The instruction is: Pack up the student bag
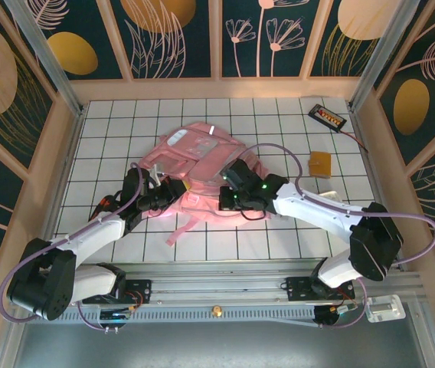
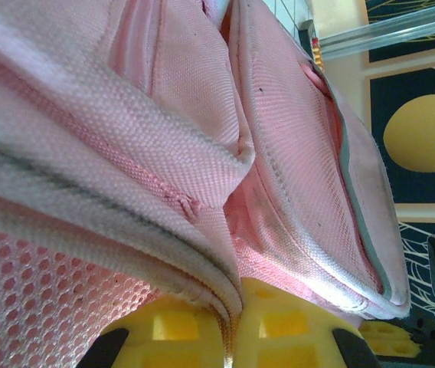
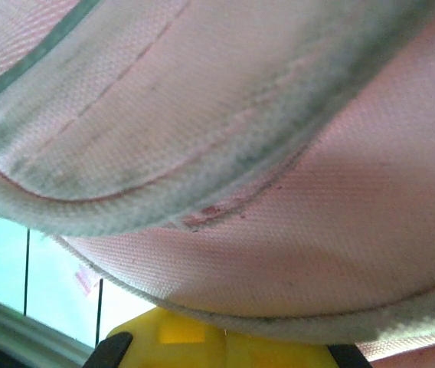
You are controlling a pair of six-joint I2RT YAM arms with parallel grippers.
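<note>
Pink fabric pinched by your left gripper: you have the student bag (image 1: 202, 165) by its near edge.
Your left gripper (image 2: 237, 310) is clamped tight on a piped seam caught between its fingers. Your right gripper (image 3: 225, 330) is closed too, with the rim only draped across its tips. The step looks like opening the bag, so next open the right gripper and regrasp nearer the left one.
</note>
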